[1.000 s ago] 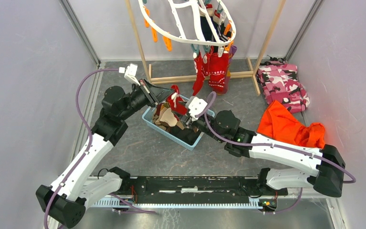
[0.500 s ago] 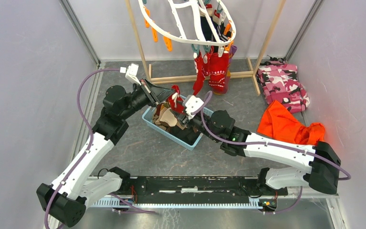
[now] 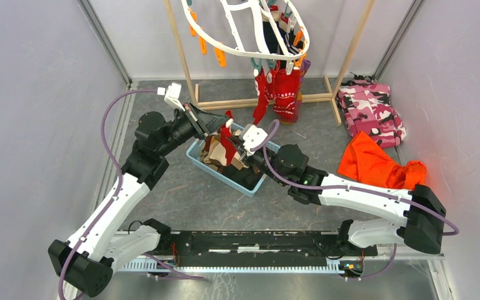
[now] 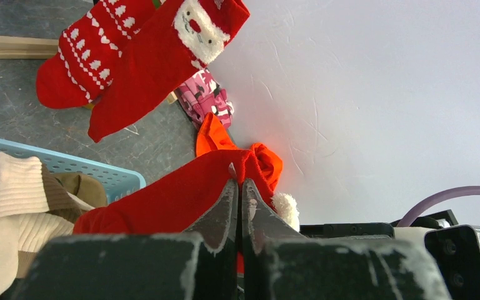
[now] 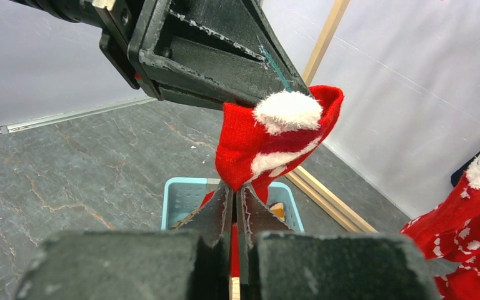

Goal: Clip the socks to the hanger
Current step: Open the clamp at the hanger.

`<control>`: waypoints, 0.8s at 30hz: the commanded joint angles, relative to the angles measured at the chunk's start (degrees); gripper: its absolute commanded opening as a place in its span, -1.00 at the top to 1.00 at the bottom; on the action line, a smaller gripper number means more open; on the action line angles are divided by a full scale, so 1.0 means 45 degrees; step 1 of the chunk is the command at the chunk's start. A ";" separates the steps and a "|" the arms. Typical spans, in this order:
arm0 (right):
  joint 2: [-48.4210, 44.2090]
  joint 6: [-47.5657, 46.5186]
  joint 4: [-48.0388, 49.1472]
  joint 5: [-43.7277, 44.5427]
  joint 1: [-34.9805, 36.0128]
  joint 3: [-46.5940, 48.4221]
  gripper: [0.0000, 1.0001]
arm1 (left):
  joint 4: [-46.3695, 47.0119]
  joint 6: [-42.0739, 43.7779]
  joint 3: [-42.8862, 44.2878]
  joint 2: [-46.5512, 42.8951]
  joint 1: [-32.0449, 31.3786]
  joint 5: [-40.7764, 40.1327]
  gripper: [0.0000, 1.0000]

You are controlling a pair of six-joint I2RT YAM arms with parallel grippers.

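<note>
Left gripper (image 4: 238, 185), fingers pressed together on the cuff of a red sock (image 5: 269, 134), and right gripper (image 5: 237, 187), pinching the same sock lower down, hold it above the blue basket (image 3: 212, 174) near the bench's middle. Judged step: presenting the lifted sock for clipping; next, its cuff must reach a free orange clip (image 3: 220, 58) on the hanger (image 3: 237, 53) over the far edge, beside the hung socks (image 3: 281, 87). Both wrist views show the sock's white pom-pom; only the top view shows the hanger.

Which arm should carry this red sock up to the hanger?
Probably left: the left gripper pinches the sock at its cuff, nearer the hanger, while the right gripper holds it lower, over the basket.
</note>
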 commanded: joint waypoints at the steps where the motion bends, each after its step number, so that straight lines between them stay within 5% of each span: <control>1: -0.0151 -0.0405 0.0860 -0.0208 -0.0060 0.0243 1.00 | 0.0574 -0.0164 0.0374 0.0160 -0.0053 0.0117 0.92; 6: -0.0381 -0.0293 0.0806 -0.0267 -0.0337 0.0101 1.00 | -0.0973 0.0832 0.1154 -0.0013 -0.0034 -0.0866 0.19; 16: -0.0821 -0.0782 0.1027 -0.1109 -0.1000 -0.0293 1.00 | -0.2944 0.4435 0.2809 -0.0807 0.0207 -0.2123 -0.99; 24: -0.0671 -0.1312 0.1538 -0.2066 -0.1597 -0.0241 1.00 | -0.1637 0.3903 0.4503 0.1297 0.3170 0.1857 -0.90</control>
